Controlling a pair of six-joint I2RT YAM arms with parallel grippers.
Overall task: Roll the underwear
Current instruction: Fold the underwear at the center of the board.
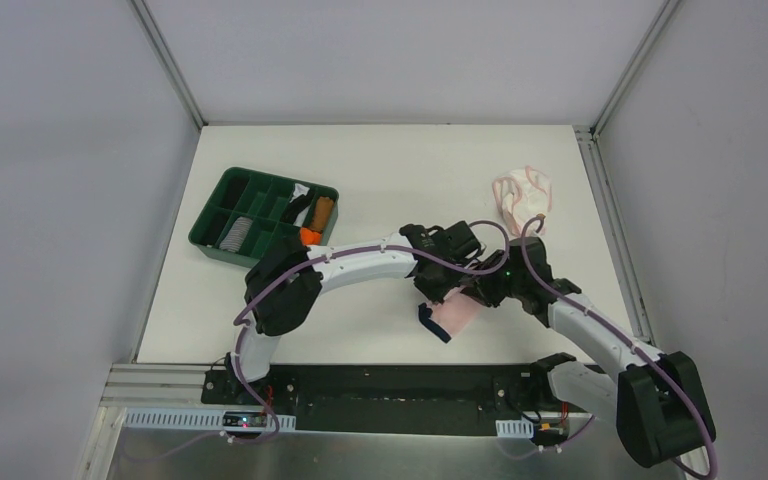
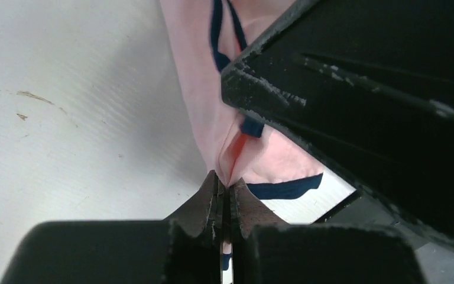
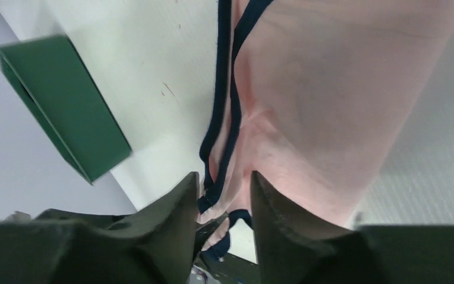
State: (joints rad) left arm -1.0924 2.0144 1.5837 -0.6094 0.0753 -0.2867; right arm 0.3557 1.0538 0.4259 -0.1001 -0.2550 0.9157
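Crowding briefs (image 1: 457, 318): right claw (image 3: 223, 183); tray (image 1: 222, 253) apart

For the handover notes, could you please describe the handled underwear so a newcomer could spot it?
On the white table, near middle, the left gripper pinches the pink brief. Dark navy edging sets it apart from the paler brief far right.

Green tray (image 1: 210, 205) obstructs far left

Tray (image 1: 222, 254) rear left; far underwear (image 1: 522, 195) rear right; near underwear (image 1: 457, 318) centre front.
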